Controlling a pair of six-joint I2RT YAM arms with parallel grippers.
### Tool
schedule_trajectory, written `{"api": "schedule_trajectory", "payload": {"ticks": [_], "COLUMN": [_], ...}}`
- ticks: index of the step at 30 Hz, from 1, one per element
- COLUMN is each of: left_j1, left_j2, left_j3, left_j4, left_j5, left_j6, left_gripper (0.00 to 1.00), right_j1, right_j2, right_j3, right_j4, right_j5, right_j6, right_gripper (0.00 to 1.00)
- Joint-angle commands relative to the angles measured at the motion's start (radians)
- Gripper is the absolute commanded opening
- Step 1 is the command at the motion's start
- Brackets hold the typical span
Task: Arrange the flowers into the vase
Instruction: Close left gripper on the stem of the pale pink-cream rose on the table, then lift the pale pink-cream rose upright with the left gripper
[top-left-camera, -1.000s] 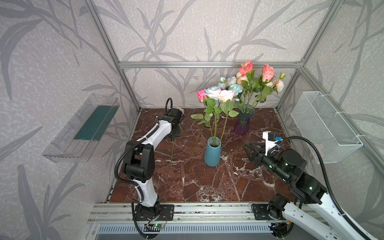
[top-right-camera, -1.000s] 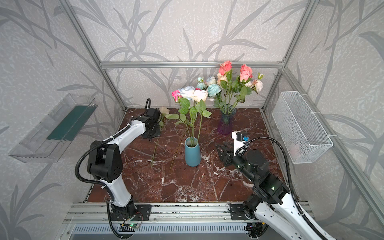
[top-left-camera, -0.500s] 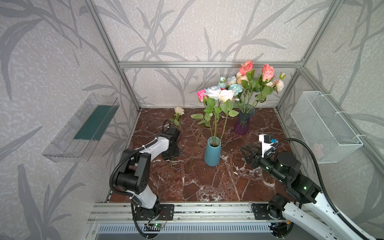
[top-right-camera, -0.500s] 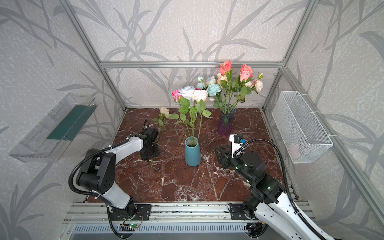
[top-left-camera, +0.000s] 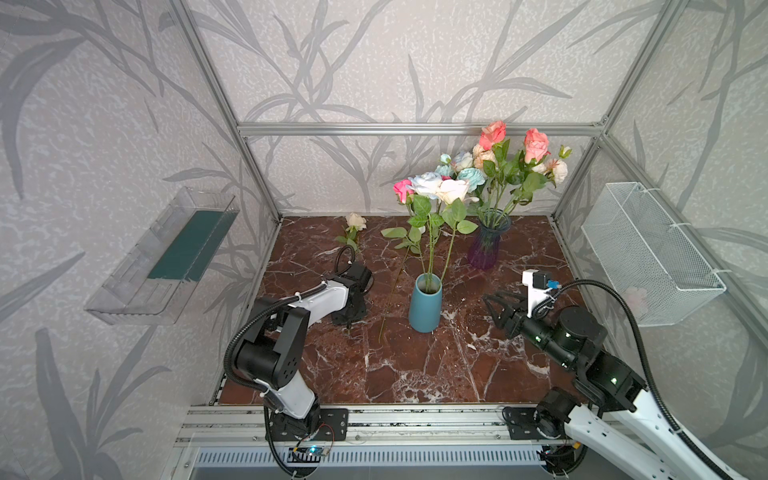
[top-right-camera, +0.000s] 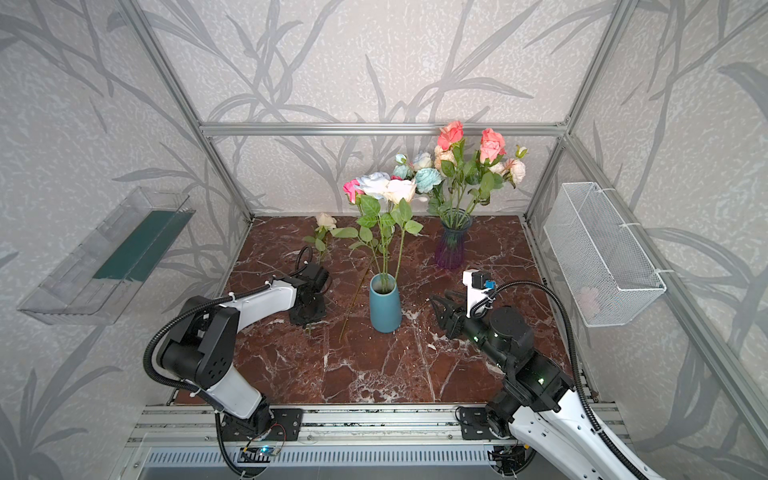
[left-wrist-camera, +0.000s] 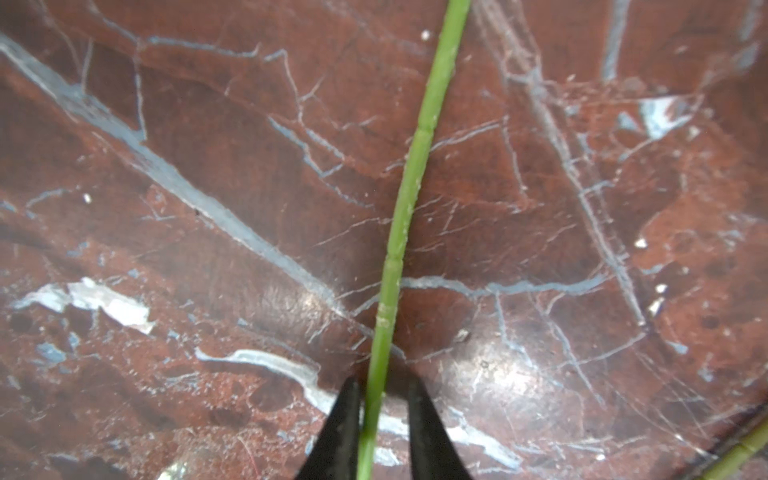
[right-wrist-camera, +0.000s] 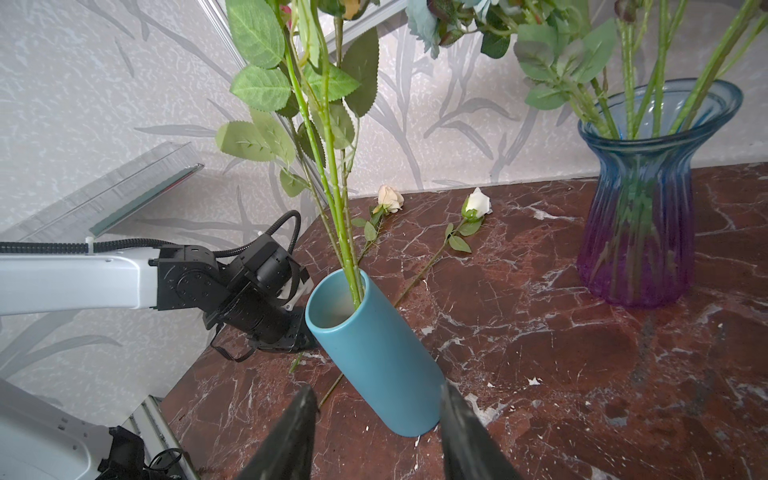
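Stem (left-wrist-camera: 404, 208) on the counter (left-wrist-camera: 208, 166) sits between the narrow, not yet clamped left jaws; right jaws gape near the blue vase (top-left-camera: 424, 311).

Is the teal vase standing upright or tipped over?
Upright: the teal vase stands on its base, stems rising straight from its mouth.

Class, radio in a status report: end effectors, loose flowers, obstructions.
Left end effector straddles cream bud's stem on the table, not clamped. Right end effector open, empty, facing teal vase. Second loose stem lies between that one and the vase.
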Motion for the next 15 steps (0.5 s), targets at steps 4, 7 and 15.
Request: {"api": "schedule_trajectory", "payload": {"ticks": [4, 7, 15], "left_j1": [-0.005, -0.012, -0.024], "left_j2": [-0.041, -0.098, -0.397], "left_j3": [-0.080, -0.118, -0.090], "left_j4": [0.020, 0.030, -0.043], "left_j5": [-0.014, -0.003, 0.040], "left_j6": [-0.024, -0.027, 0.007], "left_gripper": [0.08, 0.02, 0.00], "right_j1": [-0.003, -0.003, -0.004], "right_j2": [-0.027, -0.035, -0.012], "right_j3": [0.015, 0.017, 0.029], "right_j4": [-0.013, -0.018, -0.010], "right_j5": [0.018, 0.021, 0.004], "right_j6": [0.001, 0.006, 0.017], "right_gripper": [0.48, 0.48, 0.48]}}
